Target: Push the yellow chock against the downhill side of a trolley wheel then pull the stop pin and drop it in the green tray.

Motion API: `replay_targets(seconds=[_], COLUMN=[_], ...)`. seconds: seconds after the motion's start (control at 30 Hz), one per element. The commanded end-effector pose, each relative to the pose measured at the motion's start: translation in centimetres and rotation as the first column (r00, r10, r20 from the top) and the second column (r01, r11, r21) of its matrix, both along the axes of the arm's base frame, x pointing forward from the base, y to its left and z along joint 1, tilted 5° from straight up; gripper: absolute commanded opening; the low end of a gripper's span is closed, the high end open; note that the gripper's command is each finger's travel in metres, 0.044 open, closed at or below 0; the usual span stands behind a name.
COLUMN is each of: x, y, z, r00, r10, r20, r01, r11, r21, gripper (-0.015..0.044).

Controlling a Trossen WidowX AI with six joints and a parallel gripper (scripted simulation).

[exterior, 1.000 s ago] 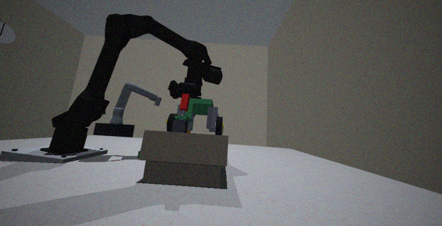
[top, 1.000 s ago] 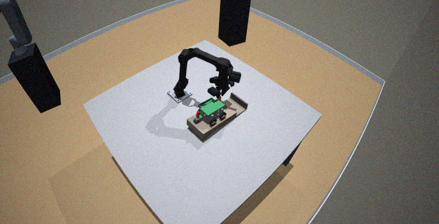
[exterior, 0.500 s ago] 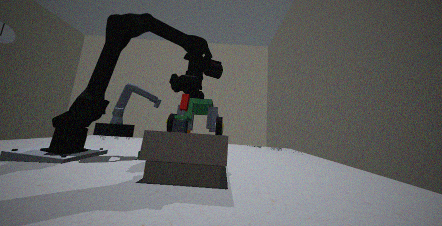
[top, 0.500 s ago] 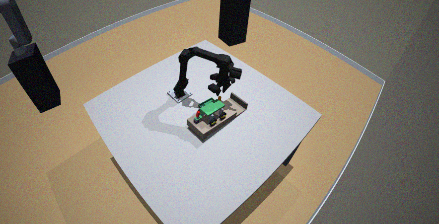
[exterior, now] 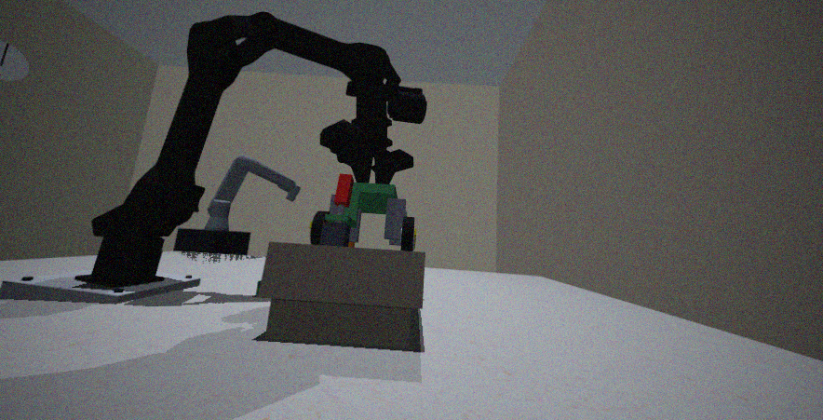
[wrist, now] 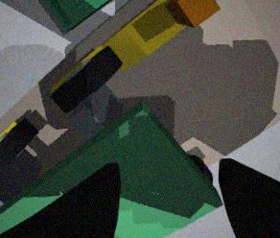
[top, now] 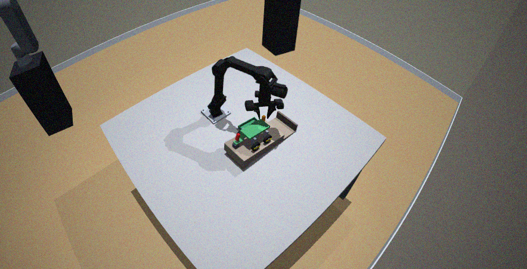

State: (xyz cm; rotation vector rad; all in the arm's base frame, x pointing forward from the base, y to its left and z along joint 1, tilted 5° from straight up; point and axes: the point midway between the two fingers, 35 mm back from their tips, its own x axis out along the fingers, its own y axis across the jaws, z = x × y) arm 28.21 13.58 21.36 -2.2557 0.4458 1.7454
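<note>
The trolley [top: 254,129] [exterior: 375,197] [wrist: 145,139] stands on the ramp [top: 287,126] [exterior: 345,273] with its green body uppermost. The red-headed stop pin [top: 238,136] [exterior: 344,189] is in place at its uphill end; the wrist view does not show it. The yellow chock [wrist: 135,44] lies on the ramp, its end at the downhill side of the tray-side front wheel [wrist: 88,79], apparently touching. Its orange handle [top: 263,118] [wrist: 201,11] points up. My gripper [top: 263,115] [exterior: 371,178] [wrist: 168,172] is open and empty, above the trolley's downhill part. The green tray [wrist: 65,14] lies beside the ramp, mostly hidden in the top view.
A raised lip [top: 287,120] closes the ramp's downhill end. The arm's base plate [top: 215,115] [exterior: 103,290] is on the table behind the ramp. Two black pedestals [top: 281,21] [top: 42,93] with grey arms stand off the table.
</note>
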Motion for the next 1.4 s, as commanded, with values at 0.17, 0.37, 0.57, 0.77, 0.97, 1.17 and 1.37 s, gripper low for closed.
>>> replay_targets(seconds=[0.17,0.37,0.57,0.77,0.97,1.17,1.37], x=[2.2,2.6,2.5,2.5,2.6,2.8,2.9], y=[-7.3,-12.4,-14.5,-14.5,-14.7,-15.0,-15.3], z=[1.5,2.4,2.8,2.7,1.9,1.0,0.2], r00=[0.874,0.667,0.56,0.56,0.56,0.56,0.559], r10=[-0.483,-0.74,-0.824,-0.824,-0.823,-0.823,-0.823], r20=[0.049,0.08,0.094,0.094,0.094,0.094,0.094], r01=[0.482,0.74,0.823,0.823,0.823,0.823,0.823], r11=[0.876,0.672,0.566,0.566,0.566,0.566,0.566], r21=[0.022,0.046,0.059,0.059,0.059,0.059,0.059], gripper=[0.019,0.019,0.019,0.019,0.019,0.019,0.019])
